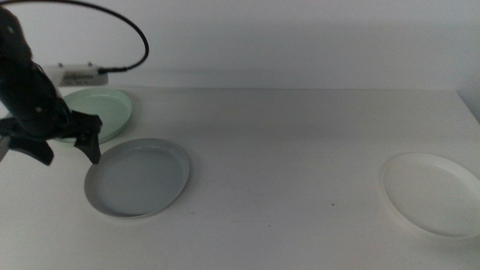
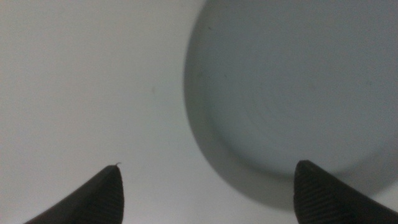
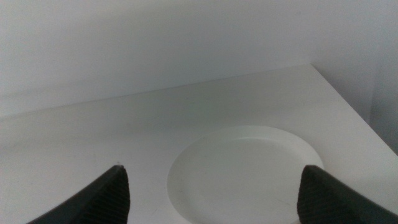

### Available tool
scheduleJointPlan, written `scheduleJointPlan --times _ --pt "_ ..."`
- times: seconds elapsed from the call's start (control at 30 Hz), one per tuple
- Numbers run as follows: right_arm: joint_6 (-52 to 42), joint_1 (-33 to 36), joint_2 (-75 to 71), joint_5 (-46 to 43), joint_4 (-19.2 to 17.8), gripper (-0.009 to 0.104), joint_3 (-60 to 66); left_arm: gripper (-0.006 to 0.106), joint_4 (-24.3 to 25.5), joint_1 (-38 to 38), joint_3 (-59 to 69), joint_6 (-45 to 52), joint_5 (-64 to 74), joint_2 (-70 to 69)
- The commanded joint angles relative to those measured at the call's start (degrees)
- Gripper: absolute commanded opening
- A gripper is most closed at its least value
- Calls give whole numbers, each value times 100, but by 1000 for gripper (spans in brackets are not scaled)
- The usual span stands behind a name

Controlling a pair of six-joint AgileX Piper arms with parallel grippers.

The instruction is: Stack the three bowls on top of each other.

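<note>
The grey bowl [image 1: 137, 178] lies on the white table at the front left. The pale mint green bowl [image 1: 103, 111] lies just behind it, partly hidden by my left arm. The white bowl [image 1: 433, 193] lies alone at the far right. My left gripper [image 1: 71, 157] is open and empty, low over the table at the grey bowl's left rim, with one jaw tip right at that rim. In the left wrist view the grey bowl [image 2: 298, 93] fills one side ahead of the open left gripper [image 2: 208, 186]. My right gripper [image 3: 211, 186] is open, empty, and faces the white bowl [image 3: 249, 168]. It is out of the middle view.
A small white device [image 1: 79, 75] with a black cable [image 1: 139, 37] is mounted on my left arm. The table's right edge [image 1: 469, 105] runs close to the white bowl. The wall rises behind the table.
</note>
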Motion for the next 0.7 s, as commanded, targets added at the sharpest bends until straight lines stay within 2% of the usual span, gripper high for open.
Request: scheduleJointPlan --times 0.0,0.33,0.67 --pt "-13 -28 -22 -58 -29 93 23 94 2 1 -19 12 -251 231" --pt "-13 -28 -22 -58 -29 93 23 94 -19 1 -19 -50 -1071 1021" --pt "-13 -28 -22 -58 -29 93 23 92 -129 1 -19 -89 -1153 1456"
